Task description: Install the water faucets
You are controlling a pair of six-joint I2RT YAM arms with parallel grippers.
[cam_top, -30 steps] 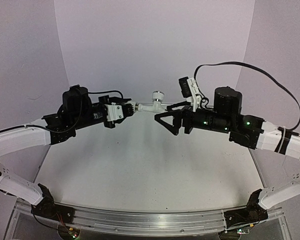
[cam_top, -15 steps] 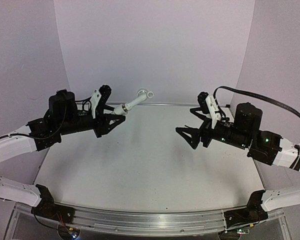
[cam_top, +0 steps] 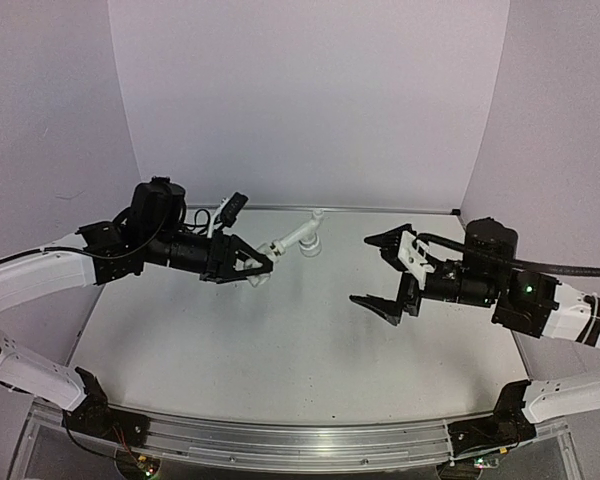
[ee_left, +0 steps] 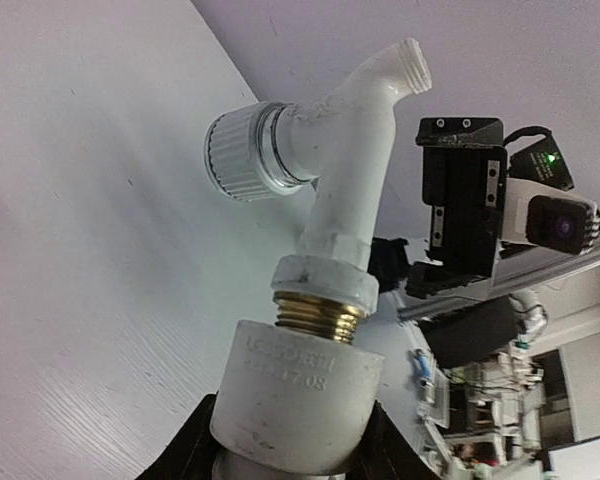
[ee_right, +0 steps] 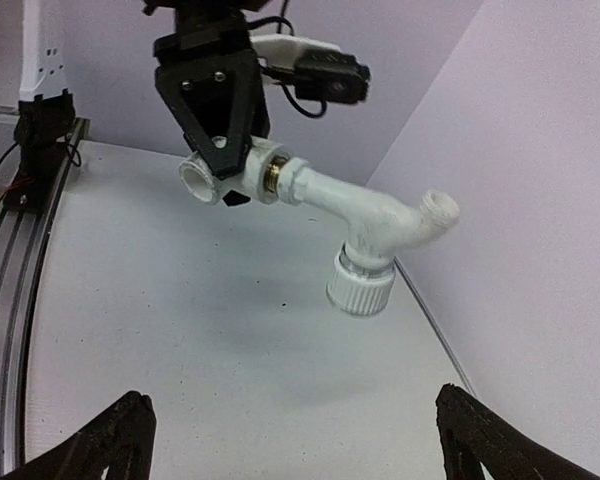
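My left gripper (cam_top: 252, 268) is shut on a white elbow fitting (ee_left: 295, 385) and holds it above the table. The white faucet (cam_top: 298, 238) is joined to the fitting by its brass-coloured thread (ee_left: 318, 312) and points toward the right arm. Its ribbed white knob (ee_left: 242, 152) hangs toward the table. My right gripper (cam_top: 365, 270) is open and empty, a short way right of the faucet and facing it. The right wrist view shows the faucet (ee_right: 372, 215), its knob (ee_right: 360, 283), the fitting (ee_right: 215, 178) and the left gripper (ee_right: 215, 105) ahead of my right gripper (ee_right: 295, 440).
The grey table (cam_top: 280, 360) lies under both arms, with lilac walls at the back and sides. An aluminium rail (cam_top: 280, 440) runs along the near edge. A raised lip (ee_right: 430, 320) borders the table's far side.
The right gripper has drawn back to the right, away from the faucet, and turned, staying open. The left gripper swung the fitting and faucet left and up, then lower toward the centre.
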